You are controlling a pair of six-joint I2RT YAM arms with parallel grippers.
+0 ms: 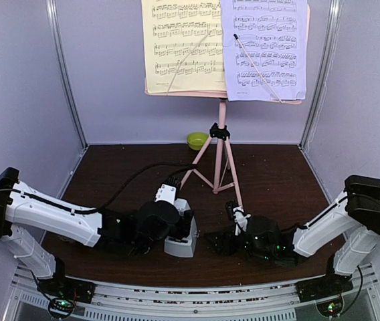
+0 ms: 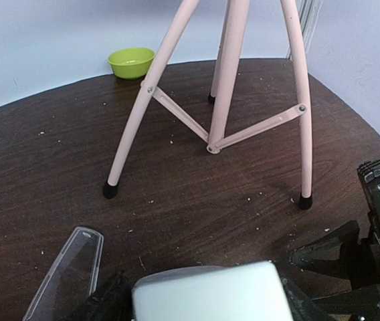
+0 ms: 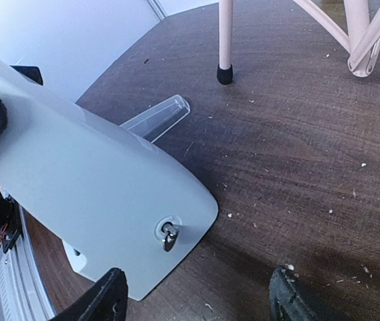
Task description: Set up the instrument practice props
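Note:
The pink music stand (image 1: 221, 144) rises at the back of the table, and its legs (image 2: 227, 80) fill the left wrist view. A yellow sheet (image 1: 183, 43) and a lavender sheet (image 1: 267, 47) rest side by side on its desk. The pale-grey metronome (image 1: 181, 239) stands near the front, its winding key (image 3: 168, 233) facing the right wrist camera. My left gripper (image 2: 203, 304) is closing on the metronome (image 2: 210, 291), one finger at each side. The clear cover (image 2: 66, 274) lies flat on the table to its left. My right gripper (image 3: 200, 294) is open just right of the metronome (image 3: 89, 180), holding nothing.
A lime-green bowl (image 1: 197, 140) sits at the back wall, left of the stand. The stand's black-capped feet (image 2: 110, 190) rest on the dark wooden table (image 1: 270, 180). Pale walls close in the table on three sides. The right arm's gripper (image 2: 370, 267) shows at the left wrist view's right edge.

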